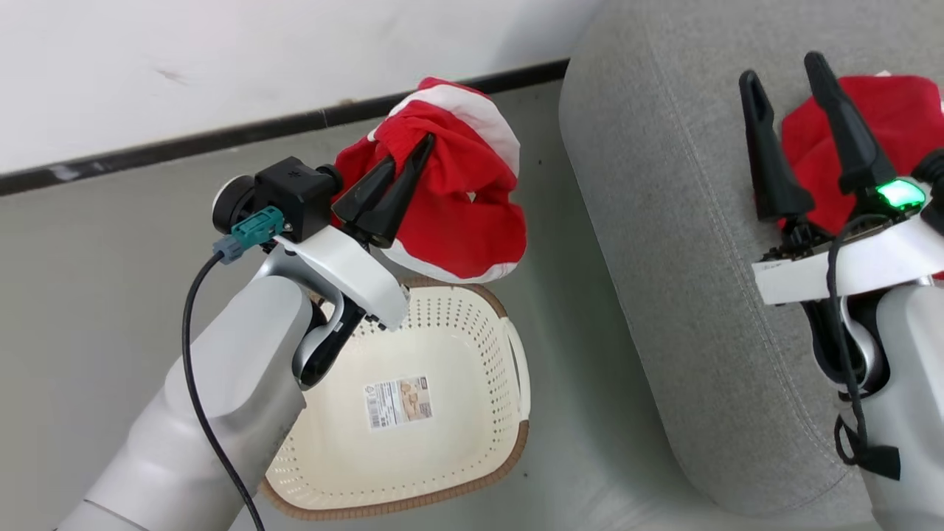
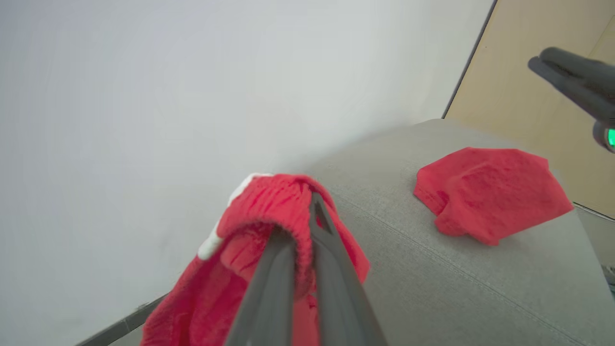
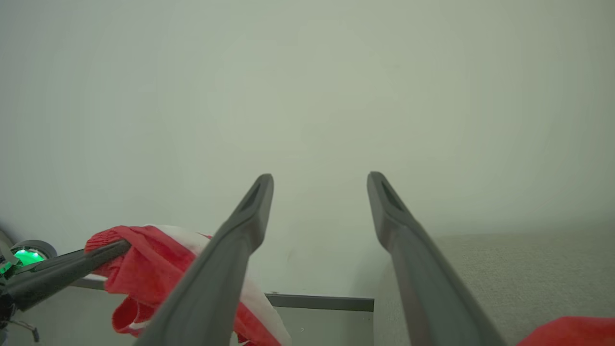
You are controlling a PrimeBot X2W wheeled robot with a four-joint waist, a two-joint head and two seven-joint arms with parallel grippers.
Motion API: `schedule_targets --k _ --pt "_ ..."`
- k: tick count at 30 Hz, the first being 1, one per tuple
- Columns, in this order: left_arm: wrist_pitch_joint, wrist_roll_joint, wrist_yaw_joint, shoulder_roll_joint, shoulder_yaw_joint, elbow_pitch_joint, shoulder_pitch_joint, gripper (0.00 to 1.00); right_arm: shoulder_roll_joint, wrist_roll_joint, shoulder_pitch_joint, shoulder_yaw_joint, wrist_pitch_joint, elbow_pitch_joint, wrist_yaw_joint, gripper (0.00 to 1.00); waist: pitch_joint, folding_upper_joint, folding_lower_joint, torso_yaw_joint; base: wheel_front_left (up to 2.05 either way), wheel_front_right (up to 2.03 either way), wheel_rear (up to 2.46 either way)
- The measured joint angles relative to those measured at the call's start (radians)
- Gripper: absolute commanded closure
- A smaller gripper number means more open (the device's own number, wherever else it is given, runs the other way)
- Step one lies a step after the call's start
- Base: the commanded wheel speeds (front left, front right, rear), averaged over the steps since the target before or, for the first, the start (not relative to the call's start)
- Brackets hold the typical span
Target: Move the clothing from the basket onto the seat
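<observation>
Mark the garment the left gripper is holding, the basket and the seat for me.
Held garment (image 1: pixel 451 236): head view, red fabric below its white band.
Basket (image 1: pixel 479 346): head view, perforated inner wall on its right.
Seat (image 1: pixel 641 221): head view, bare cushion left of the seam.

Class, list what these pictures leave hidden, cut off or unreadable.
- Head view: print on the paper label in the cream perforated plastic basket, too small.
- Head view: red fabric garment on the grey-green upholstered seat, cut by the right edge, partly behind the right pincer.
- Left wrist view: white-banded red garment in the left pincer, cut by the bottom edge.
</observation>
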State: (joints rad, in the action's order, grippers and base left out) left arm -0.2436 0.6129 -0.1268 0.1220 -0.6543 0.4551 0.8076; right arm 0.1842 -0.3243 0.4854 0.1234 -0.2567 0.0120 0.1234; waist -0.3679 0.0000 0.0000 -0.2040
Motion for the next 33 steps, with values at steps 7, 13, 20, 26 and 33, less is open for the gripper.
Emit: schedule_targets --k 7,13,20,26,33 --pt "0.000 0.020 0.000 0.002 -0.004 -0.046 0.000 1.00 0.004 -0.008 -0.053 0.032 0.000 0.024 0.000 0.00 0.070 0.0000 0.0000 0.021 0.00 0.00 0.00" --pt "0.014 0.033 0.000 -0.001 -0.021 -0.072 0.001 1.00 0.016 -0.023 -0.098 0.089 0.000 0.043 0.000 0.00 0.133 0.0000 0.0000 0.039 0.00 0.00 0.00" --pt "0.040 0.069 0.000 -0.012 -0.034 -0.089 -0.001 1.00 0.028 -0.035 -0.155 0.127 0.000 0.067 0.000 0.00 0.198 0.0000 0.0000 0.057 0.00 0.00 0.00" --pt "0.059 0.091 0.000 -0.019 -0.039 -0.101 -0.029 1.00 0.051 -0.037 -0.186 0.191 0.000 0.087 0.000 0.00 0.243 0.0000 0.0000 0.072 0.00 0.00 0.00" --pt "0.086 0.102 0.000 -0.024 -0.064 -0.123 -0.044 1.00 0.086 -0.037 -0.190 0.286 0.000 0.101 0.000 0.00 0.283 0.0000 0.0000 0.089 0.00 0.00 0.00"
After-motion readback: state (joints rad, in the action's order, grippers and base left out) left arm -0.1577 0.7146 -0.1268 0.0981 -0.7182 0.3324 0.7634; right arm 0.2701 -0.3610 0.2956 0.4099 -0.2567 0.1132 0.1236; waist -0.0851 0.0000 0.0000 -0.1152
